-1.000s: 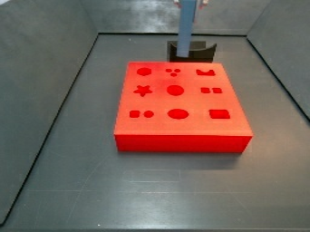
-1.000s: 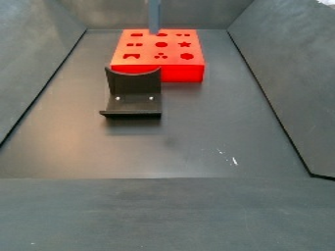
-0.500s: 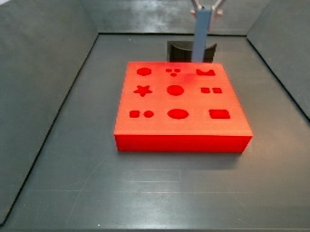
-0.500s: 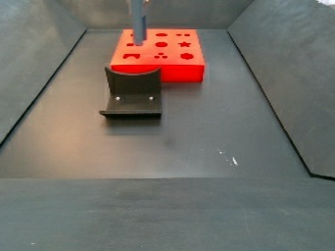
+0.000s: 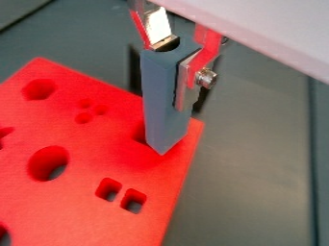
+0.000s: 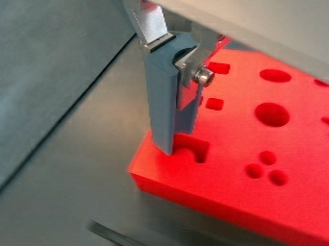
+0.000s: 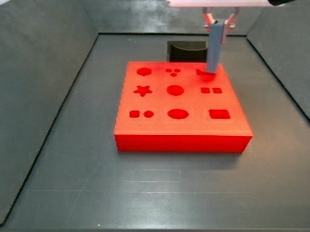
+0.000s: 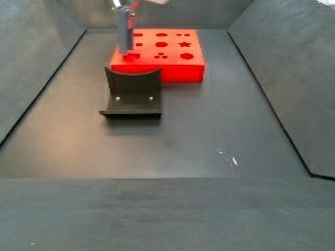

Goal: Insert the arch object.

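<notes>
Tool point(image 6: 164, 60): above far right corner of red board point(image 7: 182, 127), plates pinching the arch object.
Arch object point(image 6: 164, 101): grey-blue bar here, long axis vertical, lower end at board surface.
Arch slot point(image 6: 195, 148): directly beneath and just beside lower end; contact unclear.
Next move, judged: small shift left over the slot, with a turn.

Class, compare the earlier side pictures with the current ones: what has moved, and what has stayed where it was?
The gripper, shut on the long blue-grey arch object, has carried it from above the middle of the red foam board to above the board's arch-shaped corner hole, lower end just over it. The board and the dark L-shaped fixture have not moved.
</notes>
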Available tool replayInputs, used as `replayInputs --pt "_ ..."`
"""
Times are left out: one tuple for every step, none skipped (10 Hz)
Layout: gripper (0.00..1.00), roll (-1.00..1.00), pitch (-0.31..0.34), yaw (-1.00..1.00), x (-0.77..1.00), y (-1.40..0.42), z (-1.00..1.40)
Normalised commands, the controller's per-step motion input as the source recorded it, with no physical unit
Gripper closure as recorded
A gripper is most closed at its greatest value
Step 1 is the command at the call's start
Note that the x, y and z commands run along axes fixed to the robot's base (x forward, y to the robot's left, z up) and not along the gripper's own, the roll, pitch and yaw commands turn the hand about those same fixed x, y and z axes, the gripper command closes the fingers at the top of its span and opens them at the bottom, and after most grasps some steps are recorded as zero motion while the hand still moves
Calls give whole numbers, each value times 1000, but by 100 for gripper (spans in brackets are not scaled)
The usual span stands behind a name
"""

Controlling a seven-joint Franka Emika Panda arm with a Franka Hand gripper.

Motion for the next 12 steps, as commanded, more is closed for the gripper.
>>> replayInputs --pt "100 123 -44 -1000 0 0 0" --pt "100 121 0 -1000 0 0 0" --pt "100 119 0 -1000 0 0 0" --pt "100 140 0 -977 0 0 0" --pt "100 200 0 -966 -86 0 0" --pt "100 219 29 -946 -123 -23 0" --pt "100 223 34 -940 -134 -29 0" --pt "100 230 50 -929 -154 -40 0" --pt "100 244 81 -906 -197 -60 17" --pt "100 236 140 -863 -220 -60 40" --pt "100 234 250 -754 -214 -49 51" --pt "100 214 319 -706 -174 -37 0"
